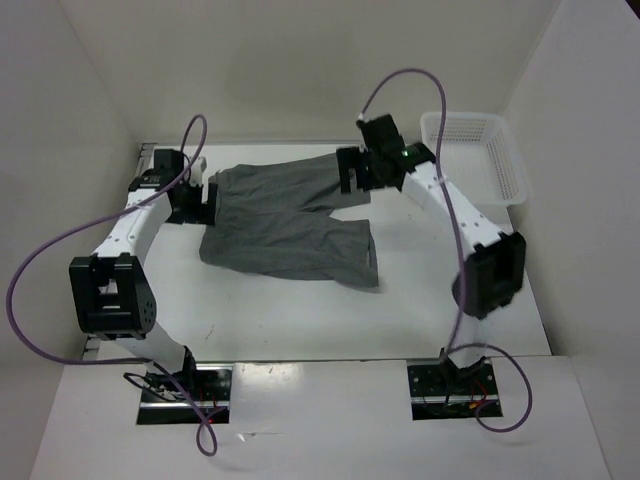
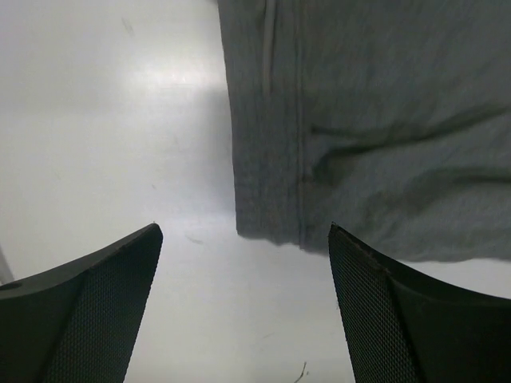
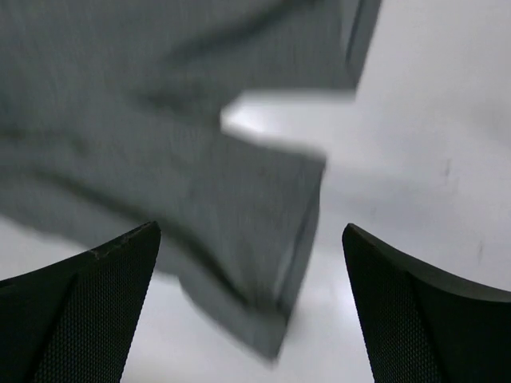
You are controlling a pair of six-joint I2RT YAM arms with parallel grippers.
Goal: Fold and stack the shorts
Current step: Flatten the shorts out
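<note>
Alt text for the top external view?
A pair of mid-grey soft fabric shorts lies spread on a white table, waistband left, legs right. The left arm reaches toward the waistband, the right arm toward the far leg; a white plastic mesh basket sits at the far right corner.

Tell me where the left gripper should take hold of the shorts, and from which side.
Take the waistband corner of the shorts, coming in low from the bare table beside it. The stitched band lies flat with that corner free, just ahead of the open left gripper, so one finger could probably slide under its edge.
</note>
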